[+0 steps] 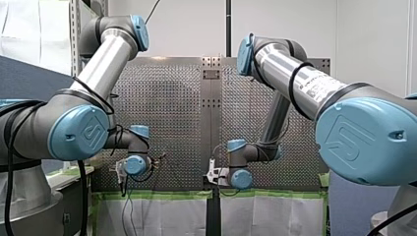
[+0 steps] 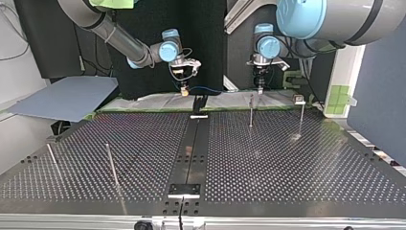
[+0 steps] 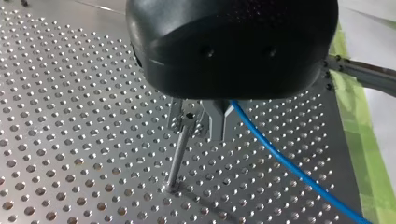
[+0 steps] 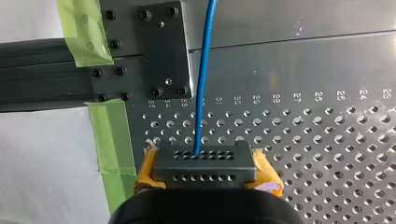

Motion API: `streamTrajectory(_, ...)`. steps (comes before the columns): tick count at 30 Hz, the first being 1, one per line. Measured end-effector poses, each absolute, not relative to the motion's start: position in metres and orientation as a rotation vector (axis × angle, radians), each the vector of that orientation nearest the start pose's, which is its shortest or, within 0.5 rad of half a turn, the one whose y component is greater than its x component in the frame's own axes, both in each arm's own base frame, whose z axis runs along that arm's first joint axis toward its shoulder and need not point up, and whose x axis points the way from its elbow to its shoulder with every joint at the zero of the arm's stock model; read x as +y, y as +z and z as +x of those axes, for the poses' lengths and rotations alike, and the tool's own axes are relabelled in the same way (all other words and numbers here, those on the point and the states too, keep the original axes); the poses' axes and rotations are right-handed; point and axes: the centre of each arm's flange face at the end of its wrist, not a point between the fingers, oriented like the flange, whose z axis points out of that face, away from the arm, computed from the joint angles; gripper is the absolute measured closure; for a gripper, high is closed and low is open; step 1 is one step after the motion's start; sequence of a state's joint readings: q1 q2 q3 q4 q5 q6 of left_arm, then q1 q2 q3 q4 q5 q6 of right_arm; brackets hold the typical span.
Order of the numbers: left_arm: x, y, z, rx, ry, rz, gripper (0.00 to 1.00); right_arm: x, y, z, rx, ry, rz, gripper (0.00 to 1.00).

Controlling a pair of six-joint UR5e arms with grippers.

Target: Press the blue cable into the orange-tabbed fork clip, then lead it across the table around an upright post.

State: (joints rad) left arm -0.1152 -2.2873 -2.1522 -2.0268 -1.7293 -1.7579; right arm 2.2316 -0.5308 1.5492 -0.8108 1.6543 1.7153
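A bright blue cable (image 4: 201,93) runs ahead of my right gripper (image 4: 205,163), which shows a dark grey block dotted with two rows of small holes, flanked by orange-yellow. Under it lies the silver table (image 4: 327,70), patterned with a regular grid of round holes. Beside the gripper are light green tape (image 4: 109,140) and a black plate (image 4: 163,46). My left gripper (image 3: 201,126) is black, with a silver post (image 3: 177,158) under it.

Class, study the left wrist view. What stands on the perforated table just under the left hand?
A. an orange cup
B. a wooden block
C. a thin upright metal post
C: a thin upright metal post rises from the perforated table up to the left hand.
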Motion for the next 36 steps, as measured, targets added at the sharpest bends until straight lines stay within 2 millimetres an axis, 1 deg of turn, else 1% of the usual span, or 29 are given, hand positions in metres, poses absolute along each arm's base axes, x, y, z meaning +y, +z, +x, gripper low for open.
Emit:
streamTrajectory(15, -0.161, -0.003, 0.479, 1.751, -0.085, -0.194, 1.00, -0.446, -0.071, 0.498, -1.122, 1.524, 1.783, 1.00)
streamTrajectory(27, -0.155, 0.000, 0.491, 1.744, -0.141, -0.215, 1.00, -0.450, -0.071, 0.494, -1.128, 1.520, 1.776, 1.00)
streamTrajectory(34, -0.153, 0.000, 0.494, 1.745, -0.170, -0.232, 1.00, -0.451, -0.071, 0.493, -1.129, 1.519, 1.775, 1.00)
streamTrajectory(36, -0.152, -0.004, 0.492, 1.755, -0.169, -0.235, 1.00, -0.451, -0.071, 0.493, -1.130, 1.518, 1.775, 1.00)
